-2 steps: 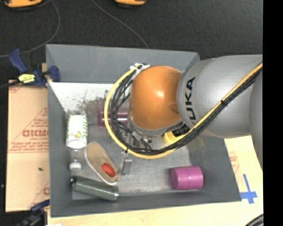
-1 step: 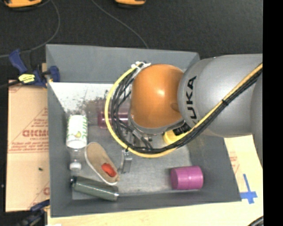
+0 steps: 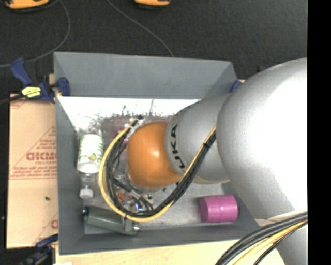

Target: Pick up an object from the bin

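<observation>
The arm point(image 3: 207, 150) hangs low over the middle of the bin point(image 3: 145, 77), likely to grab something; its orange cover point(image 3: 147, 155) hides what is below, so I cannot tell its grip. A white bottle point(image 3: 89, 152) lies just left, a purple cylinder point(image 3: 218, 208) right

The ground behind my workspace is a dark, matte black floor point(image 3: 129, 31), filling the top of the frame from edge to edge. A thin cable point(image 3: 155, 37) trails across it at upper centre. Two orange-yellow shapes point(image 3: 152, 2) poke in at the very top edge, one upper left, one at centre, too cropped to identify. Along the bottom edge runs a pale wooden desk point(image 3: 155, 257).
</observation>
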Action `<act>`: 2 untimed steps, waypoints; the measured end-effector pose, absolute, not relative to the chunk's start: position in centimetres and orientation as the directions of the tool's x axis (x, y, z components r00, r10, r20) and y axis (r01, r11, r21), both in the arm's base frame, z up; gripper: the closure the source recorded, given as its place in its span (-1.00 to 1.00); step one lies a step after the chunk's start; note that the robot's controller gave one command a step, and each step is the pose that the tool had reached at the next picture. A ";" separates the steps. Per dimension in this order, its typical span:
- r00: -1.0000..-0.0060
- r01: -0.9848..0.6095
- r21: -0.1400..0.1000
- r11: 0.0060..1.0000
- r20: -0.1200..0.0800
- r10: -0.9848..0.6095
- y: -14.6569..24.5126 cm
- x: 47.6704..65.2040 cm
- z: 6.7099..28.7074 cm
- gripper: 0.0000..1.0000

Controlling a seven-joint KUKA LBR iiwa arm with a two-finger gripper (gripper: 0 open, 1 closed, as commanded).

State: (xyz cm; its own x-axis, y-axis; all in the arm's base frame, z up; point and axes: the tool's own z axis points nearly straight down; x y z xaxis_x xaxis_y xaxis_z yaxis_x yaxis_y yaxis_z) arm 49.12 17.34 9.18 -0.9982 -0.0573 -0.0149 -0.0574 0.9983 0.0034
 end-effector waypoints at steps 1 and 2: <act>-1.000 0.002 0.004 1.000 -0.008 0.002 17.5 47.4 15.3 -1.00; -0.787 0.617 0.014 0.787 -0.010 0.617 17.6 52.7 10.0 -1.00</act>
